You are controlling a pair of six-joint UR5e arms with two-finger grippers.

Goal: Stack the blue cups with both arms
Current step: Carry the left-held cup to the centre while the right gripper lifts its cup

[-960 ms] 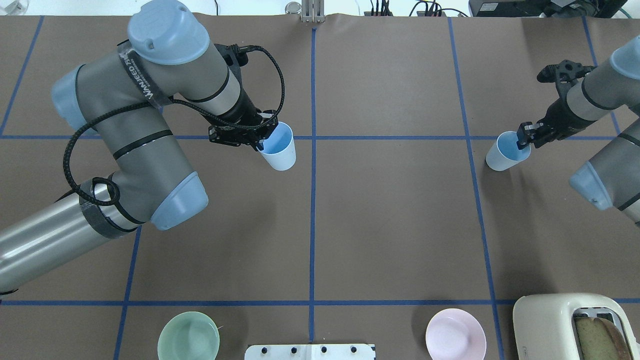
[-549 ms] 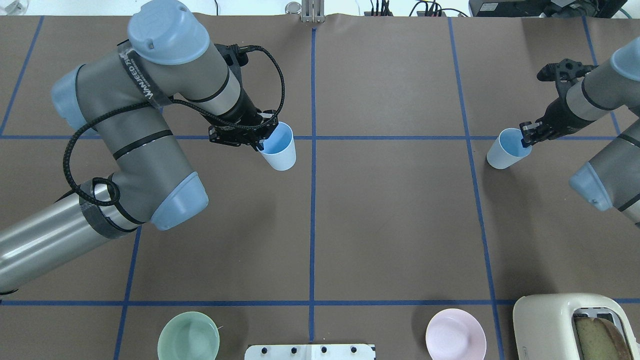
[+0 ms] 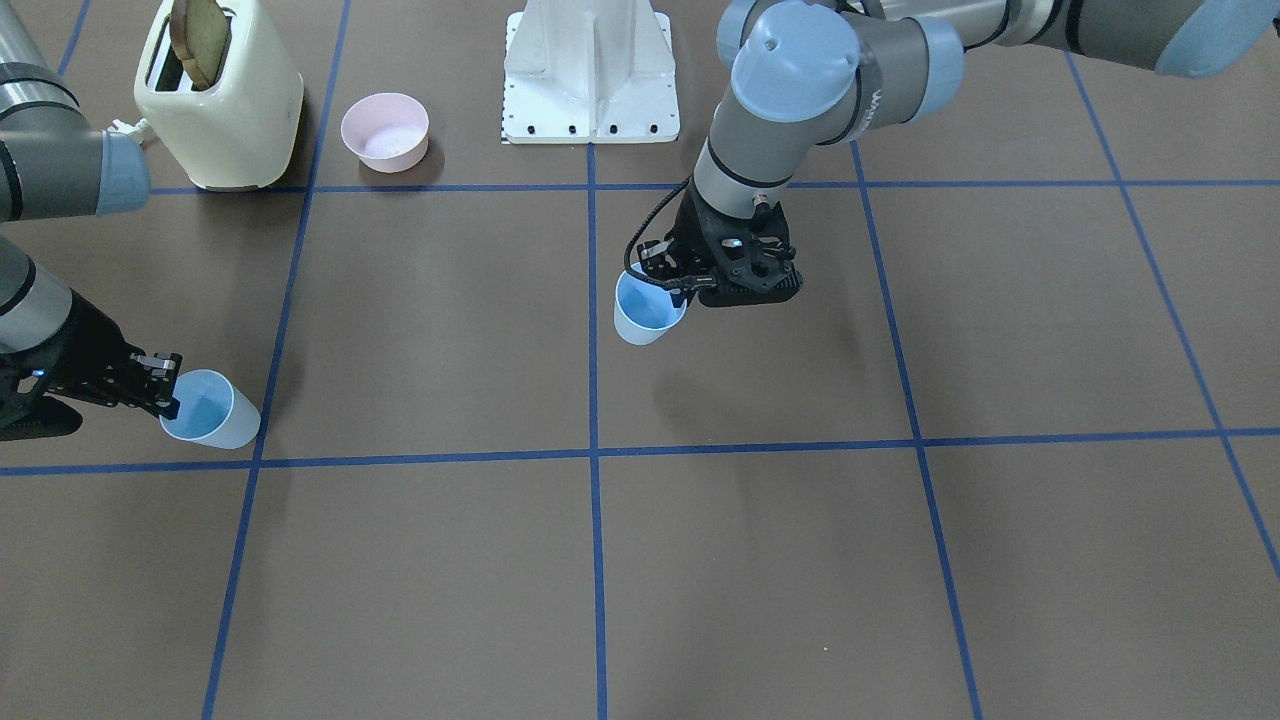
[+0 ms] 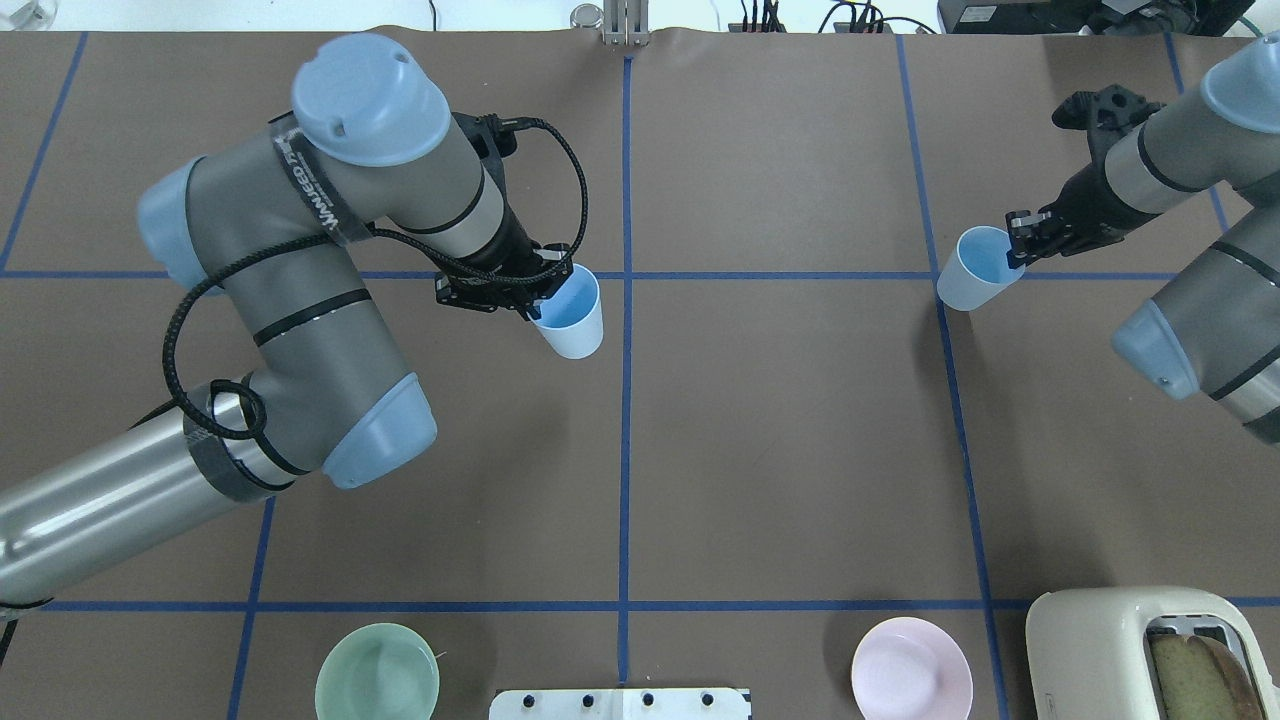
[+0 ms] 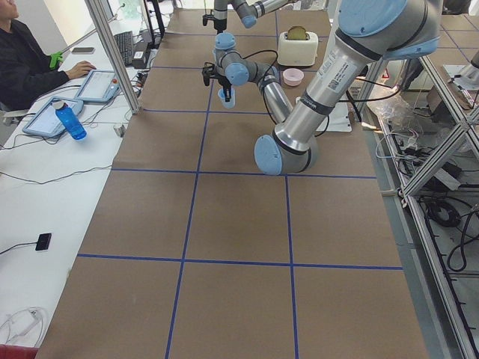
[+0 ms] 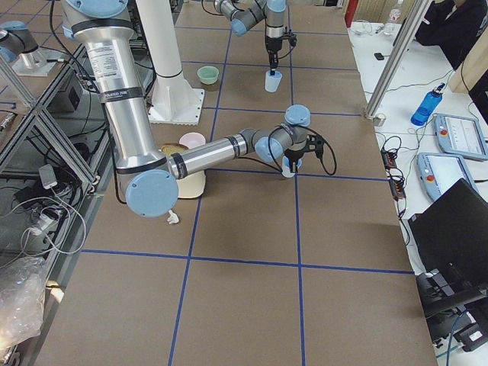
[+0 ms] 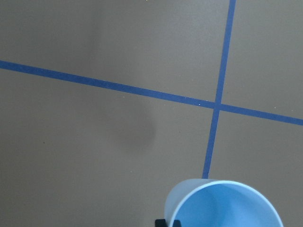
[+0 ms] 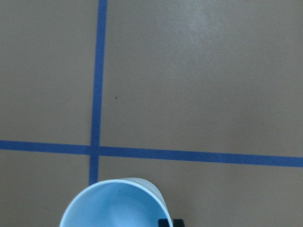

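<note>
Cups first: we have the left cup (image 4: 572, 322) clamped by its rim in our left end effector (image 4: 537, 297). It hangs mouth up, clear of the bench (image 4: 780, 450), and its shadow lies apart from it. Our right end effector (image 4: 1017, 250) is clamped on the rim of the right cup (image 4: 972, 272), also mouth up; we cannot tell whether it is off the bench. Well behind the end effectors, toward our base, sit a green bowl (image 4: 377, 672), pink bowl (image 4: 911, 668) and toaster (image 4: 1120, 645).
</note>
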